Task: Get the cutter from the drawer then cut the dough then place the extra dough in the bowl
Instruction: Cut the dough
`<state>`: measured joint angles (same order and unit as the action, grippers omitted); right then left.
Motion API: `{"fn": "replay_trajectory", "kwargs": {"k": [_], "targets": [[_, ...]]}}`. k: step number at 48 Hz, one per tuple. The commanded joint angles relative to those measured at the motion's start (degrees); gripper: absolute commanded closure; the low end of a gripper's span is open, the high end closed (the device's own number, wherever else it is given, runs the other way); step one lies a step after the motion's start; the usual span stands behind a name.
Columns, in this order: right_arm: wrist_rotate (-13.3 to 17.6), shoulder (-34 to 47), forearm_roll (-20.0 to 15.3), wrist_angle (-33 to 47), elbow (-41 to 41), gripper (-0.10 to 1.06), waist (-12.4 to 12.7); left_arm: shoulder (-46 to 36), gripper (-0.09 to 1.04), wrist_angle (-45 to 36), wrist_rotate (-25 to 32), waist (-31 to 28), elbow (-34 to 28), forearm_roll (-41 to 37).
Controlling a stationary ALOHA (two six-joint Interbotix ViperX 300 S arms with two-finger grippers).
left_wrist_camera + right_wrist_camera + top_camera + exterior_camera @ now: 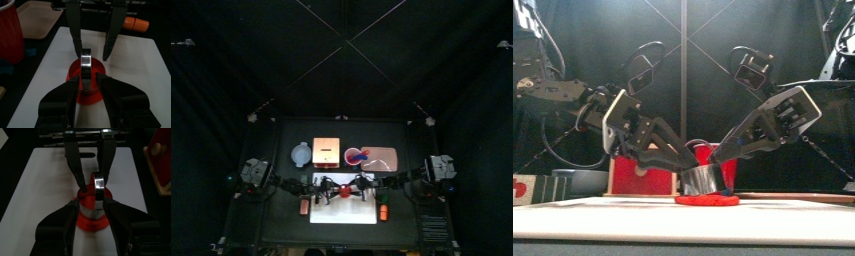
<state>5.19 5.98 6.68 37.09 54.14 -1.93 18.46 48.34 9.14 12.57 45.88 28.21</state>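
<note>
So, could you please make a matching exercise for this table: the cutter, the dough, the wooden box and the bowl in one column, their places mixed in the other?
1 metal cutter
2 red dough
3 wooden box
4 blue-grey bowl

a on the white board, under the cutter
b at the back, left of the wooden box
c gripped by the left hand and the right hand
d behind the board, between bowl and pink tray

Pairs: 1-c, 2-a, 3-d, 4-b
</note>
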Motion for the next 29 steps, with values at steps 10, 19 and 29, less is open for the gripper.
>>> {"fn": "replay_trajectory", "kwargs": {"k": [10,19,29], "targets": [[0.00,-0.62,0.35,0.18,-0.97,0.34,0.70,-1.05,0.21,-1.85,0.09,-0.18,-1.49,-0.97],[0.09,0.35,1.85,-0.18,-1.14,0.46,0.79,-0.97,0.28,-3.16,0.26,-0.18,-1.41,-1.14],[0.18,2.29,2.02,-3.16,-0.97,0.47,0.88,-0.70,0.36,-4.83,1.41,-0.18,-1.23,-1.49]]}}
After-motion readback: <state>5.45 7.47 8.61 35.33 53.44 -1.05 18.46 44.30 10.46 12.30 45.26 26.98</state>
